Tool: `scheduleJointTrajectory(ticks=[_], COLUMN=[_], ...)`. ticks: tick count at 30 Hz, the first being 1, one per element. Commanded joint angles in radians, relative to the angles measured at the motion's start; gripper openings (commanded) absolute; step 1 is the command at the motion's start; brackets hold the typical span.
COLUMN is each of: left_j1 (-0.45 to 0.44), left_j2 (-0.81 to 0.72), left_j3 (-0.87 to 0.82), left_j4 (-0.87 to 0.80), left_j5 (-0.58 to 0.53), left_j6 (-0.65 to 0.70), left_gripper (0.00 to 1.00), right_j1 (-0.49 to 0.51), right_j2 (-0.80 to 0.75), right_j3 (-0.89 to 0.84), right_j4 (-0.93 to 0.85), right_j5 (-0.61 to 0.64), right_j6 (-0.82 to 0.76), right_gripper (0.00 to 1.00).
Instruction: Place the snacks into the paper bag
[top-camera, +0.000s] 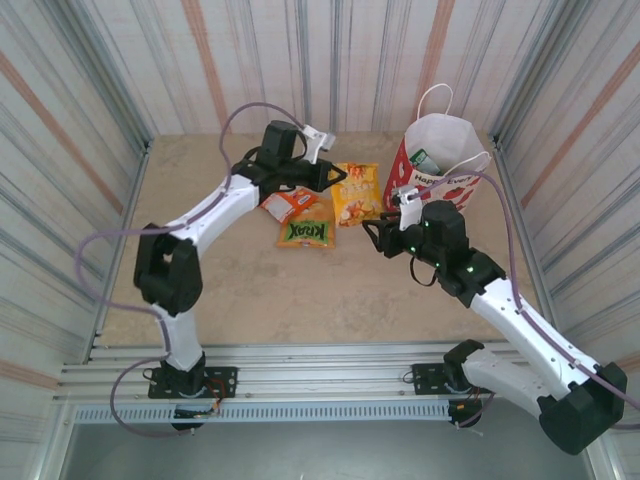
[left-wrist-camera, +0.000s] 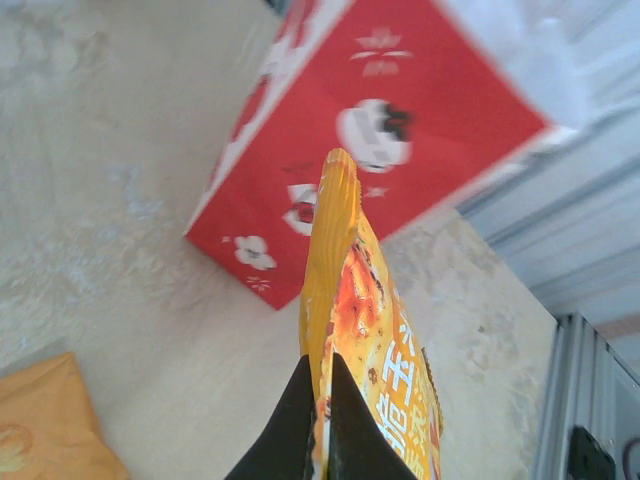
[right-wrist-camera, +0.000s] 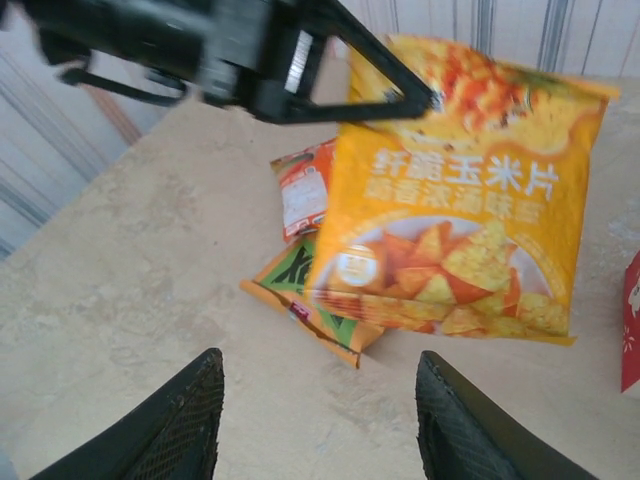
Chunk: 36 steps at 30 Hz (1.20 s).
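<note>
Left fingers (left-wrist-camera: 290, 432) pinch yellow packet (left-wrist-camera: 352, 300); paper bag (top-camera: 452, 135) holds a green packet (top-camera: 422, 158).

White links (top-camera: 215, 208), black joints (top-camera: 168, 270), lilac cables (top-camera: 240, 109); green lights (top-camera: 470, 268) on right arm (top-camera: 515, 315); right tool (right-wrist-camera: 318, 420) black, cross-hatched.

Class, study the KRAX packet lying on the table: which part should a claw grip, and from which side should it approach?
Likely the near edge of the KRAX packet, coming down from above at the robot's side: it lies flat on the table, and the red-orange packet crowds its far edge.
</note>
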Motion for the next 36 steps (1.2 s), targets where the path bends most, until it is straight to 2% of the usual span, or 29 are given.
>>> scheduleJointTrajectory(ticks=[1, 9, 12, 16, 18, 25, 31, 34, 36], left_j1=[-0.003, -0.002, -0.003, -0.004, -0.005, -0.016, -0.034, -0.037, -0.040], left_j2=[-0.120, -0.363, -0.427, -0.489, -0.512, -0.535, -0.524, -0.514, -0.510], left_j3=[-0.102, -0.336, -0.410, -0.476, -0.498, -0.512, -0.509, -0.498, -0.495], left_j4=[0.034, 0.152, 0.231, 0.338, 0.377, 0.429, 0.458, 0.457, 0.459], left_j5=[0.027, 0.055, 0.118, 0.185, 0.209, 0.277, 0.290, 0.290, 0.289], left_j6=[0.100, 0.197, 0.209, 0.201, 0.198, 0.208, 0.218, 0.222, 0.223], left_gripper=[0.00, 0.00, 0.00, 0.00, 0.00, 0.00, 0.00, 0.00, 0.00], right_j1=[-0.044, -0.191, -0.206, -0.209, -0.215, -0.218, -0.218, -0.217, -0.219], right_j2=[-0.028, -0.032, -0.013, -0.002, -0.003, 0.031, 0.076, 0.074, 0.072], right_j3=[-0.006, -0.019, -0.018, -0.023, -0.031, -0.031, -0.024, -0.027, -0.030], right_j4=[0.035, 0.099, 0.112, 0.133, 0.174, 0.279, 0.362, 0.377, 0.377], right_j5=[-0.085, -0.357, -0.442, -0.455, -0.506, -0.669, -0.809, -0.837, -0.837], right_j6=[0.041, 0.113, 0.120, 0.128, 0.130, 0.155, 0.187, 0.186, 0.181], right_gripper=[0.56, 0.63, 0.64, 0.63, 0.64, 0.64, 0.54, 0.49, 0.43])
